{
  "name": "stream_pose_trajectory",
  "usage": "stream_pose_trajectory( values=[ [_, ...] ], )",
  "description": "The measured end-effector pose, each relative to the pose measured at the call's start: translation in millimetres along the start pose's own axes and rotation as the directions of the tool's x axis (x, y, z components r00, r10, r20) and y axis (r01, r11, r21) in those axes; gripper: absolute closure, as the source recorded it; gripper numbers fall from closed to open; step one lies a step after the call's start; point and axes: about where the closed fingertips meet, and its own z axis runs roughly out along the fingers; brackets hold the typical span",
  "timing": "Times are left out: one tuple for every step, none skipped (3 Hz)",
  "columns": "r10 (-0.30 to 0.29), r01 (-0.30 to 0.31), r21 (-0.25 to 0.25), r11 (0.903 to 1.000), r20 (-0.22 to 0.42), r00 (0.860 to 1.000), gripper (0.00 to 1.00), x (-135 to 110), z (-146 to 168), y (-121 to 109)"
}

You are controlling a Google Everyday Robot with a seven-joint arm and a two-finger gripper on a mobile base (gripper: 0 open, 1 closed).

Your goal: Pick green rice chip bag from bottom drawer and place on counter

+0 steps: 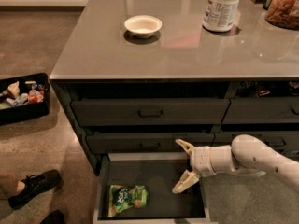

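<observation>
The green rice chip bag (127, 199) lies flat in the front left part of the open bottom drawer (159, 177), a dark shallow box pulled out from the cabinet. My gripper (181, 167) is on a white arm coming in from the right. It hangs open over the right half of the drawer, fingers spread, right of the bag and apart from it. The grey glossy counter (182, 50) tops the cabinet above.
A white bowl (143, 25), a white canister (223, 7) and a jar of snacks (283, 6) stand on the counter. A black bin (23, 97) of packets sits on the floor at left. A person's shoe (35, 185) is at bottom left.
</observation>
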Motion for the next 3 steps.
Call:
stream_pose_trajectory(
  values=[
    [0.0,0.0,0.0,1.0,0.0,1.0,0.0,0.0,0.0,0.0],
    [0.033,-0.034,-0.01,0.9994,-0.026,0.999,0.0,23.6,21.2,2.7],
    [0.056,-0.057,-0.024,0.9981,-0.061,0.997,0.0,67.7,68.4,13.0]
  ],
)
